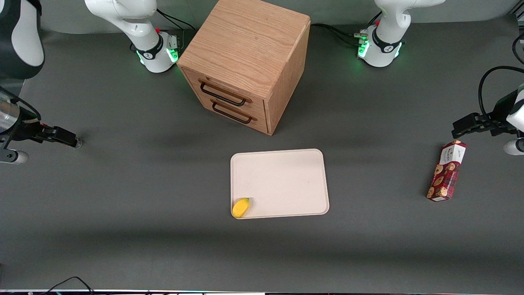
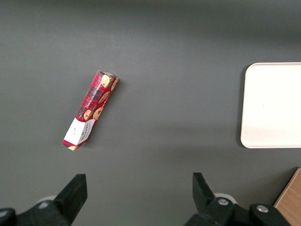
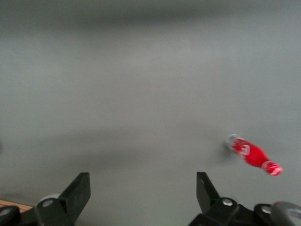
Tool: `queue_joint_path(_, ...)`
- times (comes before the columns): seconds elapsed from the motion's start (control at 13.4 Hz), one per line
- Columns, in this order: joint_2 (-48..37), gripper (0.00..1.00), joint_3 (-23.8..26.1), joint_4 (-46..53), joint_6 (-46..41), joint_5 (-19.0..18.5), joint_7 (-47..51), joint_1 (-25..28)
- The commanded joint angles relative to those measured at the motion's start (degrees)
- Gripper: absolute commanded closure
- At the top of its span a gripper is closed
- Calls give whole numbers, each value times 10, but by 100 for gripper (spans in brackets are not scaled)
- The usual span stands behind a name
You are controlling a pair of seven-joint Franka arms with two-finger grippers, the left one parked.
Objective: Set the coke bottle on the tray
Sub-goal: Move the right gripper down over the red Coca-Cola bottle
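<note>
The coke bottle (image 3: pixel 251 154), small and red with a red cap and a clear base, lies on its side on the grey table in the right wrist view. It lies off to one side of my right gripper (image 3: pixel 142 188), which is open and empty with its fingers (image 3: pixel 80 190) wide apart above bare table. In the front view the gripper (image 1: pixel 73 141) hangs high at the working arm's end of the table, far from the tray (image 1: pixel 286 176). Only the bottle's clear base shows in the front view. The pale beige tray lies flat at the table's middle, in front of the cabinet.
A wooden two-drawer cabinet (image 1: pixel 245 61) stands at the table's middle, farther from the front camera than the tray. A small yellow object (image 1: pixel 240 207) lies on the tray's near corner. A red cookie box (image 1: pixel 446 171) lies toward the parked arm's end, also in the left wrist view (image 2: pixel 91 109).
</note>
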Motion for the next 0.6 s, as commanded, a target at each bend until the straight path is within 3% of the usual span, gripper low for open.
queue_joint_path(0.0,-2,0,-67,-29,12,-7,-129,-14)
queue_joint_path(0.52,-49,0,-195,-244,260,-1,-339,-41)
